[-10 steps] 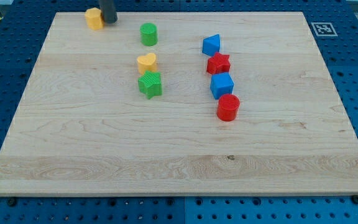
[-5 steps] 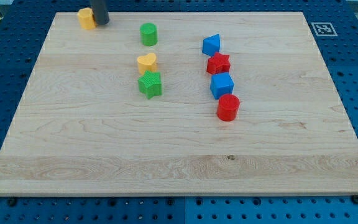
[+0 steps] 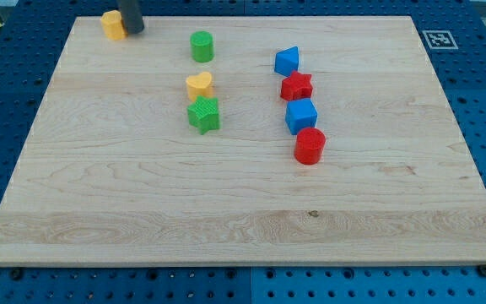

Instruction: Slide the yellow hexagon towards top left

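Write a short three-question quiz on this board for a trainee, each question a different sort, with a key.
1. True or false: my tip stands at the view's right of the yellow hexagon, right against it.
2. Multiple choice: which block lies directly below the yellow heart in the view? A) the green cylinder B) the green star C) the red star
3. Fill in: the column at the view's right runs, top to bottom, blue wedge-like block, red star, blue cube, red ____.

Key: 1 true; 2 B; 3 cylinder.
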Robot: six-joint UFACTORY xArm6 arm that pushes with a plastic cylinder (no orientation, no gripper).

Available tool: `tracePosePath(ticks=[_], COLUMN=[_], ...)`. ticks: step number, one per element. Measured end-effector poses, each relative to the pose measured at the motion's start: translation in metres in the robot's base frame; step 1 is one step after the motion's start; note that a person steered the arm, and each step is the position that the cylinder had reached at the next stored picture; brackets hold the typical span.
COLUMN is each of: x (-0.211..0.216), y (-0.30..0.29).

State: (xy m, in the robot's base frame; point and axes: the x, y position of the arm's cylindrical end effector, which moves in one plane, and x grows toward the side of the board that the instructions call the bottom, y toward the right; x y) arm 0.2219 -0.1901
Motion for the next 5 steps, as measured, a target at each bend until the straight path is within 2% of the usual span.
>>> tracePosePath(ticks=[3, 5], x=[0.0, 0.0], y=[-0.021, 0.008])
